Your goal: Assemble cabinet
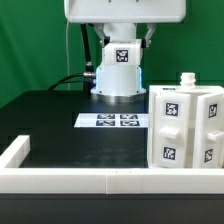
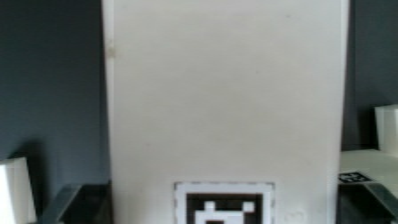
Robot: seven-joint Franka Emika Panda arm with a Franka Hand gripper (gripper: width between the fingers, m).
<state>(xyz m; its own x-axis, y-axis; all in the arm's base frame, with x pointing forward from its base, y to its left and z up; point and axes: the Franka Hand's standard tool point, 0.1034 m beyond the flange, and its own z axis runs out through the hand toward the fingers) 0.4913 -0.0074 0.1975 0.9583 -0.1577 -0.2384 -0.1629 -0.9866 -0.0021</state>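
A white cabinet panel (image 1: 119, 72) with a black-and-white tag lies level in my gripper (image 1: 122, 44), above the front middle of the dark table. In the wrist view the same panel (image 2: 222, 90) fills the middle, with its tag low between my dark fingers (image 2: 79, 203). My gripper (image 2: 222, 208) is shut on the panel. The white cabinet body (image 1: 186, 124), boxy and bearing several tags, stands on the table at the exterior view's right, apart from the held panel.
The marker board (image 1: 118, 121) lies flat on the table below the held panel. A low white rim (image 1: 90, 181) edges the table's front and left side. A cable runs behind at the left. White parts show at the wrist view's edges (image 2: 372, 160).
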